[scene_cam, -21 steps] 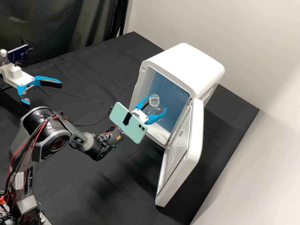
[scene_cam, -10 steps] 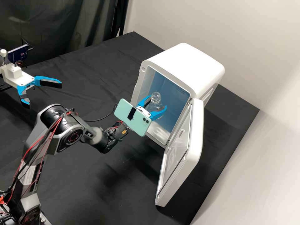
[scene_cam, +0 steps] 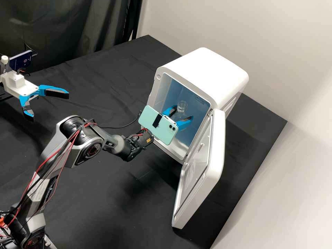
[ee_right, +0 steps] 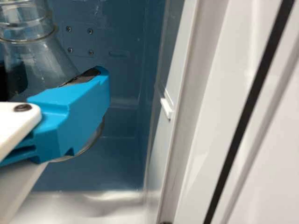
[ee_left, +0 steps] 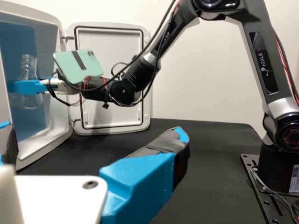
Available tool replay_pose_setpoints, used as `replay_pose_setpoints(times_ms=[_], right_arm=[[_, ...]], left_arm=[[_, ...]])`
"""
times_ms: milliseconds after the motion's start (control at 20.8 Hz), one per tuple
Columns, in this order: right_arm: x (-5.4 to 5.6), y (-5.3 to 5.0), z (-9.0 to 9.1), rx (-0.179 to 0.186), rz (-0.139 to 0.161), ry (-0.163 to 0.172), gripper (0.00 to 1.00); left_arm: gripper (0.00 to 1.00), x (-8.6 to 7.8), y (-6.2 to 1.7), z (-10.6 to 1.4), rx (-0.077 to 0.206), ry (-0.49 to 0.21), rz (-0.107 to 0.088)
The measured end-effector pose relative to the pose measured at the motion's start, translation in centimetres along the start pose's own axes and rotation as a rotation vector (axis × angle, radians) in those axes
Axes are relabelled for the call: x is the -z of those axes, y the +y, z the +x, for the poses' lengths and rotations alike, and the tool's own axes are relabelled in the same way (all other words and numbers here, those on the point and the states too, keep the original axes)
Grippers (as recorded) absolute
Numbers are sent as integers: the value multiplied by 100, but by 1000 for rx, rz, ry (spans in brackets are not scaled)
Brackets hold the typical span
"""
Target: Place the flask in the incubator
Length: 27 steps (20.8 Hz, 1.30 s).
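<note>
Flask (scene_cam: 182,104) stands upright, long axis vertical, gripped round its lower body by the right jaws inside the open incubator (scene_cam: 207,74), just past the hanging door (scene_cam: 204,162). Whether its base touches the blue chamber floor I cannot tell, so the coming move is probably a short lowering before release. It is clear, conical glass with a narrow neck. The left jaws are spread wide, well away over the counter (scene_cam: 103,76).

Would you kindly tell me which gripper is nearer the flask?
The right gripper, which grips the flask inside the open incubator; the left gripper hangs open far across the bench.
</note>
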Motion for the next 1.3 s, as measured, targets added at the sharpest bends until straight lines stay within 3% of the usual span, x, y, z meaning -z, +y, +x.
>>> replay_pose_setpoints(times_ms=[192,337,577,673,866,1298], right_arm=[[1,-6,144,-4,-2,4,0],[-35,-51,237,21,-6,-16,0],[-46,-72,400,34,-49,-25,0],[-57,-87,452,34,-49,-25,0],[-124,-151,520,59,-80,-48,0],[-333,-179,590,66,-72,-104,0]], left_arm=[[100,0,0,0,0,0,0],[100,0,0,0,0,0,0],[100,9,-21,8,12,4,-4],[100,10,-25,9,14,4,4],[100,17,-40,14,23,7,0],[100,17,-40,14,23,7,0]])
